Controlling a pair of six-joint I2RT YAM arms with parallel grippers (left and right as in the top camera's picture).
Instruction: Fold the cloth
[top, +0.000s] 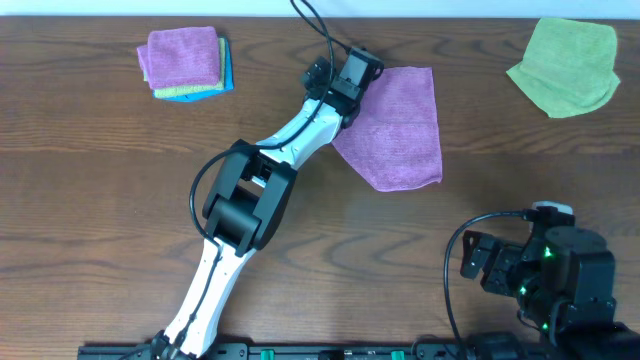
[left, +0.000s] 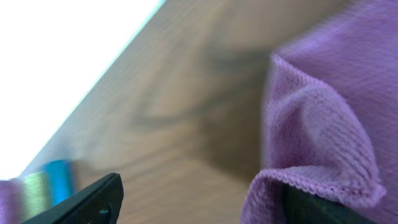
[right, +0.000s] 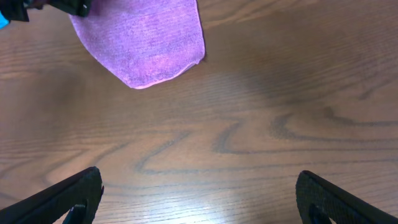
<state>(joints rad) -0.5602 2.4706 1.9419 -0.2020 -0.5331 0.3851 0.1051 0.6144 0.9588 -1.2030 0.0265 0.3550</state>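
The purple cloth (top: 400, 125) lies mostly flat on the brown table, right of centre at the back, with one rounded corner towards the front. My left gripper (top: 345, 75) is at its far left corner. In the left wrist view that gripper (left: 205, 190) stands open, and a raised, hemmed fold of the cloth (left: 323, 124) drapes over its right finger while the left finger (left: 93, 202) is over bare wood. My right gripper (right: 199, 186) is open over bare table at the front right (top: 480, 262), well away from the cloth (right: 146, 43).
A neat stack of folded cloths (top: 185, 62), purple on top with green and blue beneath, sits at the back left and shows blurred in the left wrist view (left: 37, 190). A green cloth (top: 565, 65) lies mostly flat at the back right. The table's far edge runs just behind the left gripper.
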